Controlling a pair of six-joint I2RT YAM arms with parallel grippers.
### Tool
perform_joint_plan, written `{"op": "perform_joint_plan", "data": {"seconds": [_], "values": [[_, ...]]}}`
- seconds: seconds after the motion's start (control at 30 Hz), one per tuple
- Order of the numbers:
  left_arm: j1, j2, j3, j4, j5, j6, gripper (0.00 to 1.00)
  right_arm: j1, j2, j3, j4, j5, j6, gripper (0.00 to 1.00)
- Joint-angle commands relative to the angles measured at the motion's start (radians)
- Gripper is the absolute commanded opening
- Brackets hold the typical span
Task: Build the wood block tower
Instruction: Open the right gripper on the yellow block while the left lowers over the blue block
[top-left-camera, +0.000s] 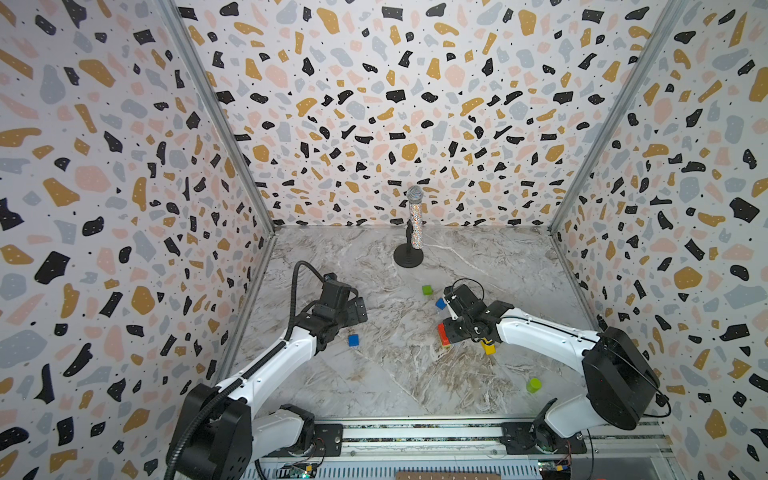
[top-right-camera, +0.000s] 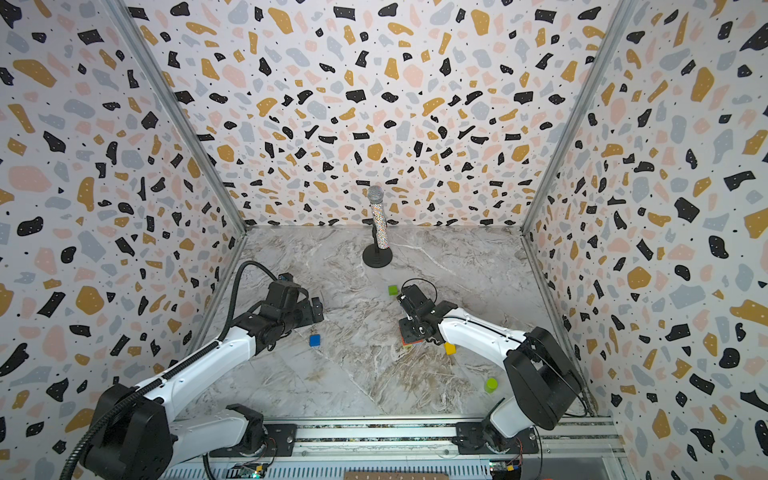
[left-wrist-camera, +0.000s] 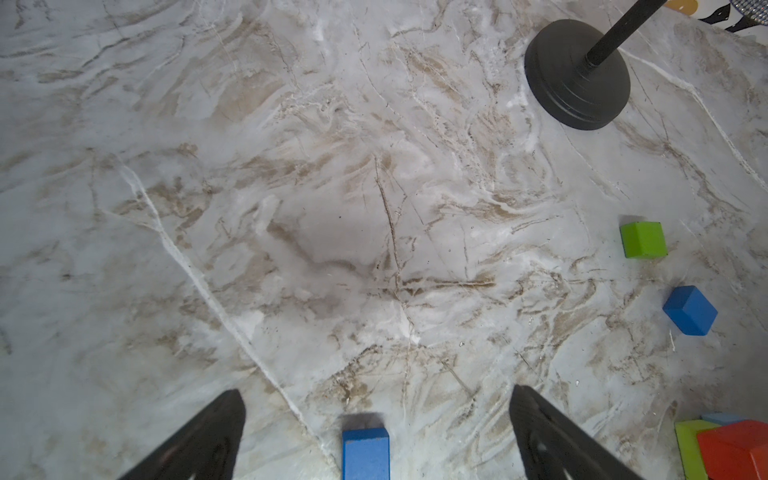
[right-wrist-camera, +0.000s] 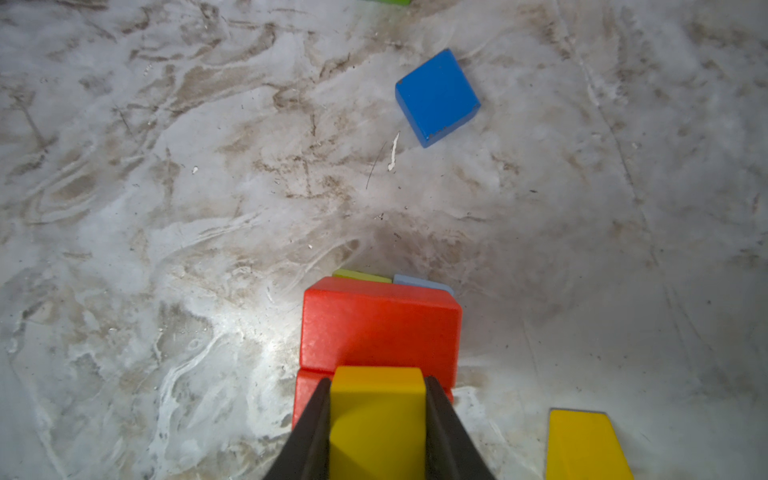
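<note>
My right gripper (right-wrist-camera: 377, 382) is shut on a yellow block (right-wrist-camera: 377, 419), held just above the tower's top red brick (right-wrist-camera: 380, 328). A second red brick (right-wrist-camera: 307, 395) lies under that one, and green (right-wrist-camera: 359, 275) and light blue (right-wrist-camera: 419, 282) blocks peek out below. In both top views the arm covers most of the tower (top-left-camera: 443, 334). My left gripper (left-wrist-camera: 378, 392) stands wide open above a dark blue block (left-wrist-camera: 365, 453), which lies on the table (top-left-camera: 353, 340), and touches nothing. Loose on the table lie a blue cube (right-wrist-camera: 436, 97), a green cube (left-wrist-camera: 642, 240) and a yellow block (right-wrist-camera: 582, 444).
A glittery microphone (top-left-camera: 414, 224) on a black round stand (left-wrist-camera: 577, 75) stands at the back centre. A lime-green cylinder (top-left-camera: 533, 385) sits at the front right near the right arm's base. Patterned walls close in three sides of the marble table (top-left-camera: 374, 382).
</note>
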Motion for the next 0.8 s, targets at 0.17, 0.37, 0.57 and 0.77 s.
{"op": "perform_joint_plan", "data": {"seconds": [0.17,0.37,0.57,0.77], "values": [[-0.002,-0.018,-0.009,0.018,-0.015,0.006,1.00,0.005,0.002,0.009,0.002,0.012,-0.001,0.26],[-0.001,-0.031,-0.014,0.022,-0.016,0.006,1.00,0.005,0.003,0.013,0.005,0.010,-0.002,0.26],[-0.001,-0.029,-0.013,0.021,-0.015,0.008,1.00,0.005,0.008,0.014,0.008,0.009,0.000,0.26],[-0.001,-0.028,-0.011,0.019,-0.015,0.008,1.00,0.004,0.005,0.019,0.009,0.014,-0.001,0.26]]}}
